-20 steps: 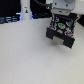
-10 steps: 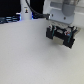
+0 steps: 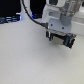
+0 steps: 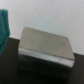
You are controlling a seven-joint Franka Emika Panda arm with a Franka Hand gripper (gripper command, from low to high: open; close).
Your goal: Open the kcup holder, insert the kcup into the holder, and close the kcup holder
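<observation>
A pale, plain white worktop fills the scene, with dark blurred clutter at its far left edge.

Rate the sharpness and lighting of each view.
Exterior view: soft and low in detail, the hand smeared, the table evenly lit and washed pale. Wrist view: blurred throughout, a grey box with fuzzy edges and a faint sheen on top, a green blur at one edge.

It looks like a robotics lab or test bench. A plain white desk fills most of the exterior view, a white robot arm with a black cable hangs over it, and dark equipment stands behind the desk.
</observation>
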